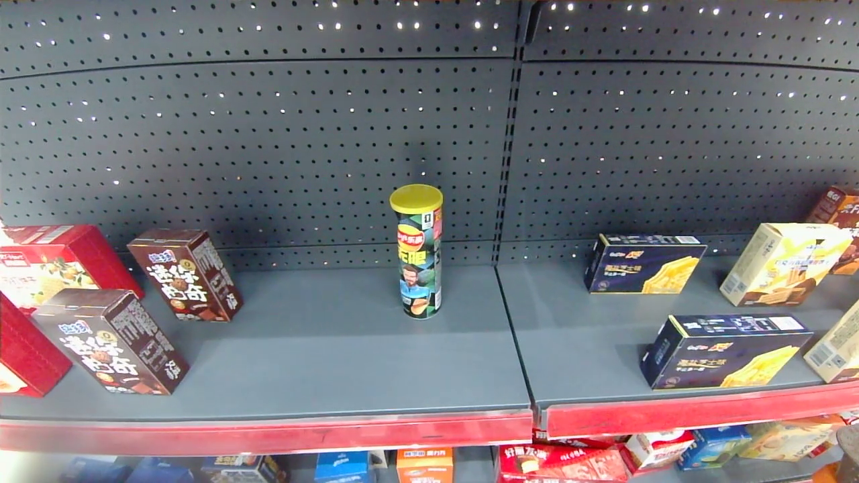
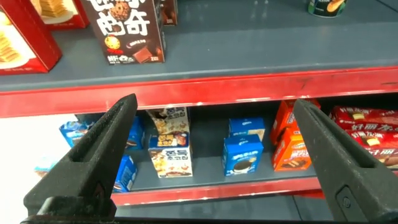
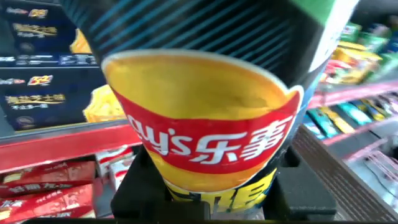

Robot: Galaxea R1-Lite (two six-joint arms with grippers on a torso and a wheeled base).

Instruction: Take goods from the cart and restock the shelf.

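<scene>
A: What does the right end effector (image 3: 217, 193) have?

B: It is clamped on a can (image 3: 205, 124), whose yellow and red label sits right up against the wrist camera. Past the can, navy boxes (image 3: 37, 93) lie on the shelf (image 1: 322, 362) above its red edge (image 1: 268, 433).

A: And the left end effector (image 2: 214, 102)?

B: It is spread wide, with nothing between its fingers (image 2: 99, 155). It hangs in front of the red edge. Beyond it, blue boxes (image 2: 242, 155) stand on the lower shelf (image 2: 205, 180).

A: What is on the shelf itself, front to back?

B: On the left, near the edge, a brown box (image 1: 111, 339) stands beside a red box (image 1: 23, 359). Behind them are another brown box (image 1: 186, 274) and a second red box (image 1: 47, 265). On the right, the two navy boxes stand one behind the other, with cream boxes (image 1: 782, 263) farther right.

A: Any stock in the middle?

B: A second can (image 1: 417, 251) with a yellow lid stands upright toward the back, well apart from the boxes. It is just left of the seam between the two shelf boards. Behind it is the grey pegboard (image 1: 268, 147).
</scene>
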